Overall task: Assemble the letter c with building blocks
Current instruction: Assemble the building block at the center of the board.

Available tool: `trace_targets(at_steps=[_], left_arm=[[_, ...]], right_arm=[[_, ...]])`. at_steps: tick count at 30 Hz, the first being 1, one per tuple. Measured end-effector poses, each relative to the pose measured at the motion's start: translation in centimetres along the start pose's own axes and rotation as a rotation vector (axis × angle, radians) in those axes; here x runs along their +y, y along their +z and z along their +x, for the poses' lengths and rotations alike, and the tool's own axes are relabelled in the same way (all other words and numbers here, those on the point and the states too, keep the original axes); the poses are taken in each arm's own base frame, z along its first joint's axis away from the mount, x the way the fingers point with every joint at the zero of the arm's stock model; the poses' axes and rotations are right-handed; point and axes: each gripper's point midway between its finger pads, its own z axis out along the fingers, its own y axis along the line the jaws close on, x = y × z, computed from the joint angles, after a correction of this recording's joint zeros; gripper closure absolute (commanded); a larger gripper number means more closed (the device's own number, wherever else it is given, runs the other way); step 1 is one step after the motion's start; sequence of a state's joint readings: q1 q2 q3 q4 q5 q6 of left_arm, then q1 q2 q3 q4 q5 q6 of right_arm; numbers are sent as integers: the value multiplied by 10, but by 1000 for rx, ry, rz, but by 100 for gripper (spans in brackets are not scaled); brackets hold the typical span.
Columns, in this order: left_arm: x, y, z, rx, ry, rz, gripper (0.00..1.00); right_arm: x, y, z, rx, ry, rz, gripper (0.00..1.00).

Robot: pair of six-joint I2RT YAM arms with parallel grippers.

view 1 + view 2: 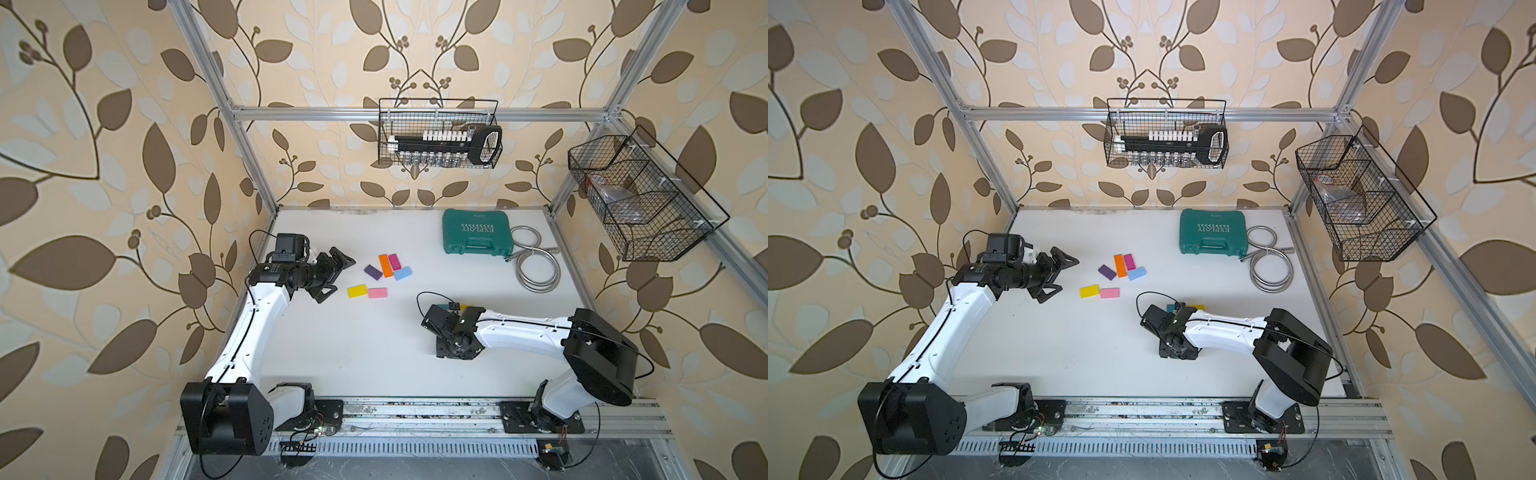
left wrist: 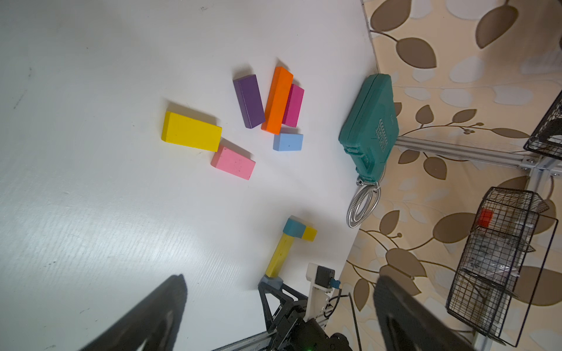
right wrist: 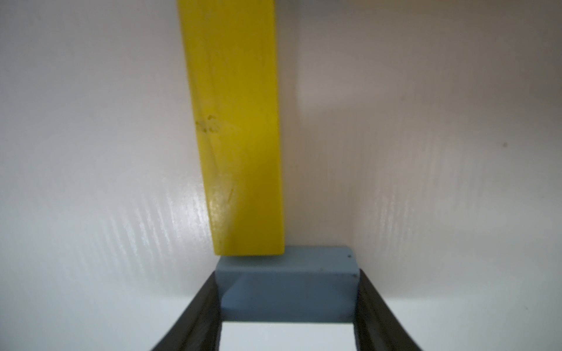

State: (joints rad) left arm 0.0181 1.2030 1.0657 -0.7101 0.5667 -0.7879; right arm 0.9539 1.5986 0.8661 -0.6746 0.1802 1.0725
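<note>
Six loose building blocks lie left of the table's middle in both top views: purple (image 1: 373, 272), orange (image 1: 386, 266), magenta (image 1: 394, 262), light blue (image 1: 403, 273), yellow (image 1: 357, 291) and pink (image 1: 377, 293). My left gripper (image 1: 338, 279) hangs wide open just left of them, holding nothing. In the left wrist view a long yellow bar (image 2: 279, 255) has a teal block (image 2: 294, 228) and a small yellow block (image 2: 310, 234) at its far end. My right gripper (image 3: 287, 291) is shut on a grey-blue block (image 3: 286, 282) that butts against the bar's (image 3: 237, 136) near end.
A green tool case (image 1: 477, 237) lies at the back right, with a coiled metal hose (image 1: 536, 266) beside it. Wire baskets hang on the back wall (image 1: 440, 133) and the right wall (image 1: 640, 199). The right arm (image 1: 523, 328) covers most of the yellow bar from above.
</note>
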Motion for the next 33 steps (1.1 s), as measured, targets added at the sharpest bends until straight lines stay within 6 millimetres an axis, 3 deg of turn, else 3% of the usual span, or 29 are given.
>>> trace_targets(at_steps=[27, 33], left_arm=[[0, 0, 0, 0, 0, 0, 1], [0, 0, 0, 0, 0, 0, 1]], right_arm=[[-1, 1, -4, -6, 6, -1, 57], [-1, 1, -4, -5, 6, 0, 52]])
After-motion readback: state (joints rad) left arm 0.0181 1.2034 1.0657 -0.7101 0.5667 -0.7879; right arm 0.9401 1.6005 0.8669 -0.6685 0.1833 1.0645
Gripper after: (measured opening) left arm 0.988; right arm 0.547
